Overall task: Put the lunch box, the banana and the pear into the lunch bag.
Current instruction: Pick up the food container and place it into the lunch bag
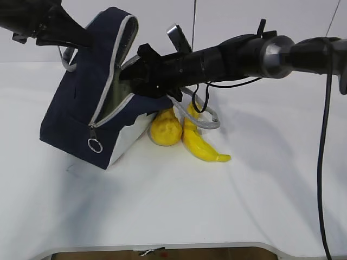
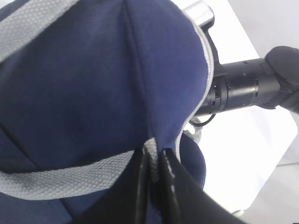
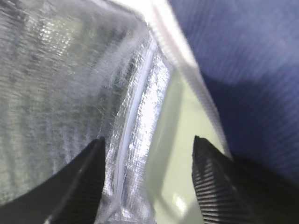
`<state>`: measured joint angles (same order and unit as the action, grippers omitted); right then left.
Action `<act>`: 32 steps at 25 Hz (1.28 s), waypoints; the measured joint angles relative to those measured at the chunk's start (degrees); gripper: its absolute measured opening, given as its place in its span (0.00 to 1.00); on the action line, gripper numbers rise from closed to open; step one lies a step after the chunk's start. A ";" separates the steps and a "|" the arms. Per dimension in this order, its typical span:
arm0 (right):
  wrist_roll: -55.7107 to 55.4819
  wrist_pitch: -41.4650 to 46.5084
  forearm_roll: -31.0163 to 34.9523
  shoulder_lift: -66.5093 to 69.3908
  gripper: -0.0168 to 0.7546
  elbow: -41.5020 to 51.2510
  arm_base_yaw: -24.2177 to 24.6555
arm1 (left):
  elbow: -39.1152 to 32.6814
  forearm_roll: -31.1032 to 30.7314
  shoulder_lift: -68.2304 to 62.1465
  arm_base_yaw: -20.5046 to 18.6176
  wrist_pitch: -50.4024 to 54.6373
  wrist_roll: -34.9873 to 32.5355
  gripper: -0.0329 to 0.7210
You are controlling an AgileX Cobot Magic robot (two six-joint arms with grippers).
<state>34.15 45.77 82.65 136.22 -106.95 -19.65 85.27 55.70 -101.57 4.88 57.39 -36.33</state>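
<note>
no legible writing on the lunch bag (image 1: 76, 116).

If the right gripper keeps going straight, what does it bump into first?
Probably the pale green lunch box lying between the open fingers, inside the bag. The right gripper points into the silver lining; how far off the box is, I can't tell.

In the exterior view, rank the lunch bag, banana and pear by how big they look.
1. Lunch bag, by far the largest.
2. Banana, longer than the pear, though the bag's handle covers part of it.
3. Pear, smallest and partly hidden behind the bag.
</note>
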 joint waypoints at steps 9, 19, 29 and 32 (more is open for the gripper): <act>1.17 3.29 0.21 0.00 0.65 -0.10 0.47 | 0.00 0.00 -0.03 0.00 0.00 0.00 0.08; 4.32 8.20 -11.35 -3.67 0.65 -0.58 1.65 | 0.00 0.10 -0.12 -1.52 0.20 0.00 0.08; -1.38 12.67 -28.01 -10.29 0.66 -4.50 1.77 | 0.00 -0.31 -0.12 -3.25 0.65 0.00 0.08; -2.90 15.67 -33.60 -12.87 0.66 -5.03 1.77 | 0.00 -0.72 -0.12 -3.29 0.65 0.00 0.08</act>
<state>31.25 61.44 49.04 123.35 -111.98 -17.87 85.27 54.98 -101.70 1.59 58.04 -36.33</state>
